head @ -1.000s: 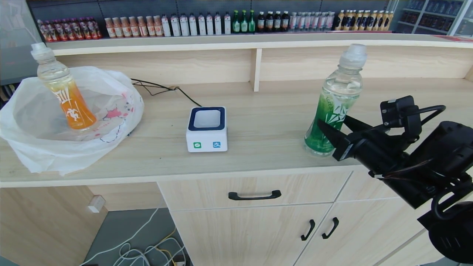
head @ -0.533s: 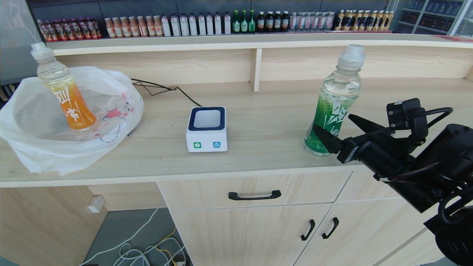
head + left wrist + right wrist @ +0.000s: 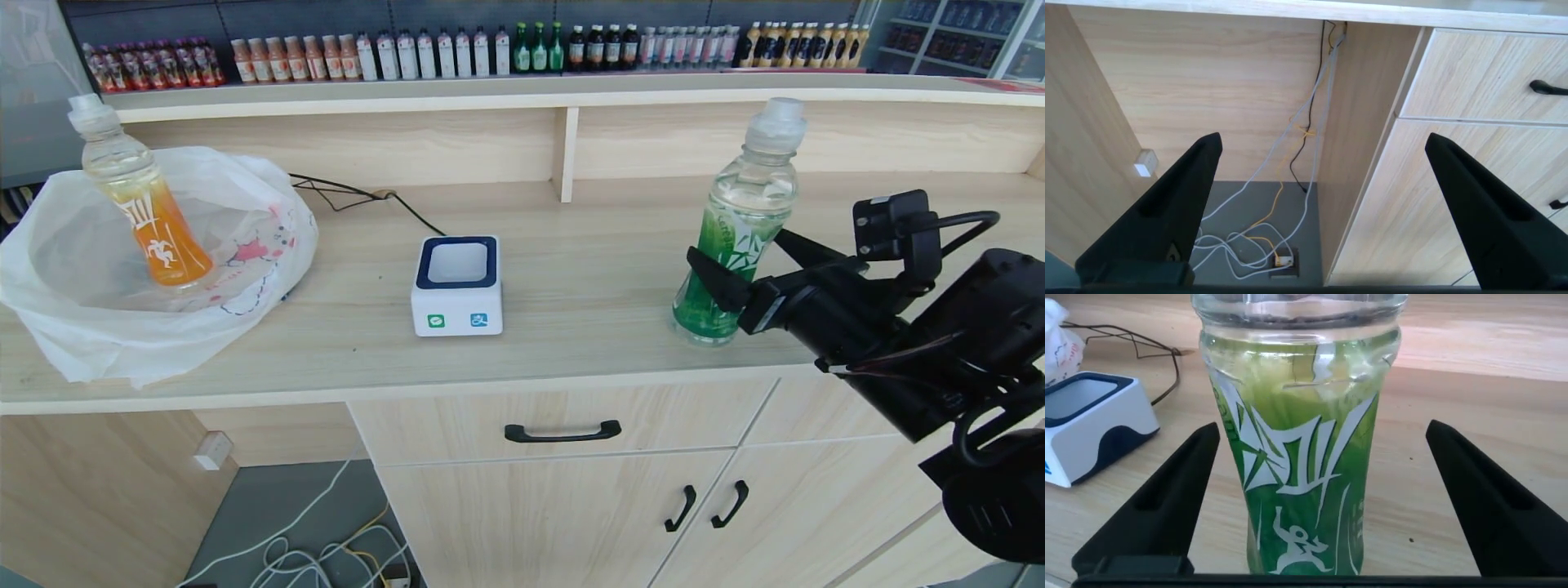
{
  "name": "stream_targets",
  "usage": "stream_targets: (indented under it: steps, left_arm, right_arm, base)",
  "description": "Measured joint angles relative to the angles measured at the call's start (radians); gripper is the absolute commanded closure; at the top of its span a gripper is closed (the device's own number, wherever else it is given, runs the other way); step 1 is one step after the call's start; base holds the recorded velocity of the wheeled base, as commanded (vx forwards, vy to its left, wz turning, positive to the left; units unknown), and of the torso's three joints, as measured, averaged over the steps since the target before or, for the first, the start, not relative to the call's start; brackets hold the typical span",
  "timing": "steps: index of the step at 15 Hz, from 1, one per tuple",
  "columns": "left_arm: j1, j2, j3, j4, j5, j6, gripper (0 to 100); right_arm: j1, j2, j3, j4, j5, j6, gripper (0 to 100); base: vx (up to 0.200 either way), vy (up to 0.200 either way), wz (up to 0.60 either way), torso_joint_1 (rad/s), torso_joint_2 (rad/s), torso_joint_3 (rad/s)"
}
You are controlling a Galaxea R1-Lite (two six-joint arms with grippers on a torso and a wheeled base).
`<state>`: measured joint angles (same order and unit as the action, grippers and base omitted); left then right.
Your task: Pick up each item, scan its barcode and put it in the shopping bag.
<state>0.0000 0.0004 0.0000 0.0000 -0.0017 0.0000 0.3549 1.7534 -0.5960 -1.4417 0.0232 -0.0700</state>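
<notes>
Right gripper: one, jaws spread, one finger on each side of the green bottle, nothing clamped. Left gripper: one, jaws spread, holding nothing, below the counter edge, facing cabinet fronts and floor cables.

Bottles: two.
- Green bottle: upright on the counter's right part, near its front edge.
- Orange bottle: leaning inside the shopping bag.

Shopping bag: one, white plastic, mouth open, on the counter's left end; contents, the one orange bottle.

Scanner: one, white box with blue-rimmed window, between bag and green bottle, well apart from both.

Right wrist view: clear gap between the green bottle and each finger of the right gripper; in the head view the near finger overlaps the label.
</notes>
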Motion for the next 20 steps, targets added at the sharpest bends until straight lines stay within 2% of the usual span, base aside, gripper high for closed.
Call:
stream_targets:
  steps: [5,9,19,20]
  left_arm:
    - [0.0,0.0,0.0,0.0,0.0,0.0,0]
    - [0.0,0.0,0.0,0.0,0.0,0.0,0]
    - [0.0,0.0,0.0,0.0,0.0,0.0,0]
    - [0.0,0.0,0.0,0.0,0.0,0.0,0]
  right_arm:
    - [0.012,0.048,-0.086,0.009,-0.019,-0.009,0]
    - [0.083,0.077,-0.135,0.032,-0.167,-0.011,0]
    - [0.093,0.092,-0.189,0.044,-0.22,-0.027,0]
    - [0.093,0.092,-0.189,0.044,-0.219,-0.027,100]
  base:
    - [0.0,0.0,0.0,0.0,0.0,0.0]
    - [0.0,0.0,0.0,0.0,0.0,0.0]
    - [0.0,0.0,0.0,0.0,0.0,0.0]
    - [0.0,0.0,0.0,0.0,0.0,0.0]
